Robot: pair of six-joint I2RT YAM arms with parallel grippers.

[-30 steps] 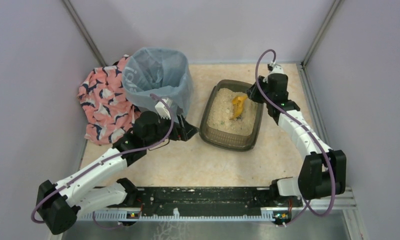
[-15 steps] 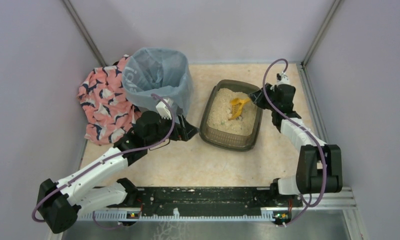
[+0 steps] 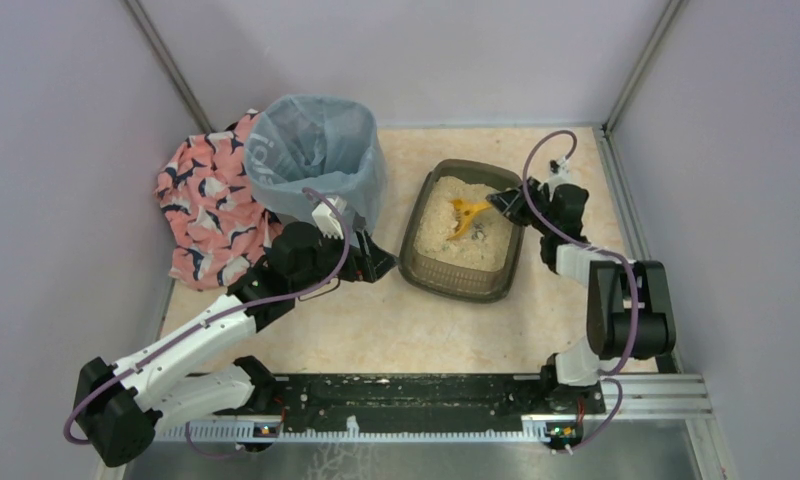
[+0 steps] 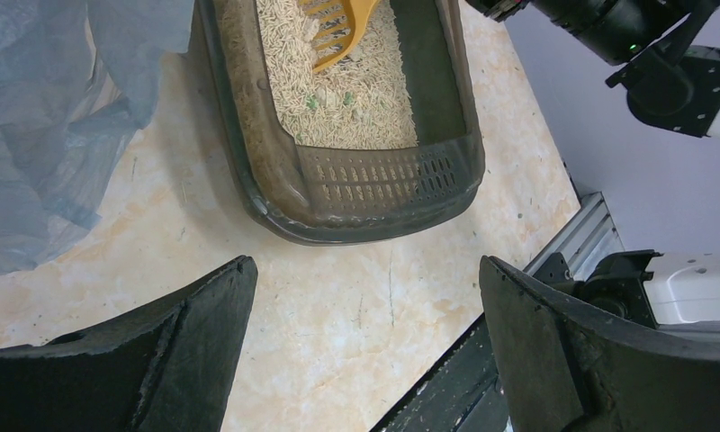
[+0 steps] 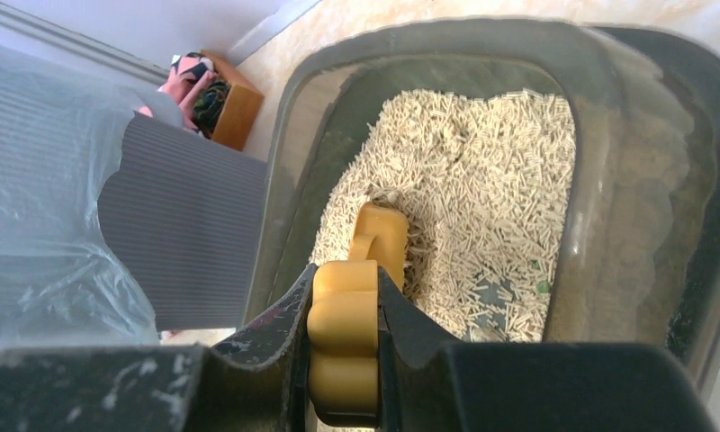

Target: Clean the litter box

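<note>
My right claw (image 3: 500,199) grips the scoop (image 3: 464,212) by its handle, blade reaching left into the litter (image 3: 441,238) of the box (image 3: 456,285). The box sits right of centre on the counter (image 3: 376,330), long axis up the frame, directly left of this claw. My left claw (image 3: 374,262) hangs released just left of the box, below the bin (image 3: 316,150), so the right arm is nearer the litter.

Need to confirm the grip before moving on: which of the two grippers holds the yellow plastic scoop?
The right gripper, shut on the yellow plastic scoop reaching into the grey-brown plastic litter box. The left gripper stands open, empty.
</note>
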